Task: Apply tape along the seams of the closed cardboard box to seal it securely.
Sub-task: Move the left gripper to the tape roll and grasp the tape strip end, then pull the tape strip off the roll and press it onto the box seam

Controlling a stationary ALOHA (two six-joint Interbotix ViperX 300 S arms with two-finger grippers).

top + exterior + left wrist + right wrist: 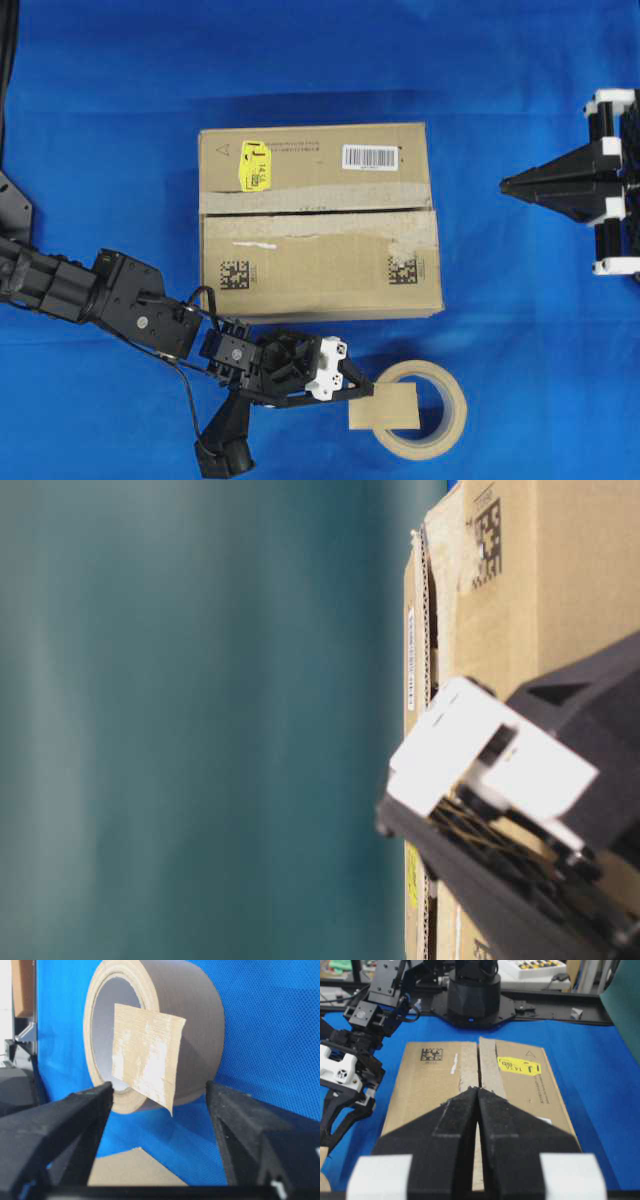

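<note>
Tape (145, 1055) sits between the parted left gripper (157, 1110) fingers: centre, pinch its free edge; right gripper (478, 1110) clenched empty.

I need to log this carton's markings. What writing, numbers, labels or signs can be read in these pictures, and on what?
Yellow sticker on the cardboard box: a big black "J"; the small digits beside it start with "14", the rest too blurred to read.
White barcode label: bars only, digits too small.
Two black square codes: not readable.
Faint print line and triangle sign: illegible.
</note>
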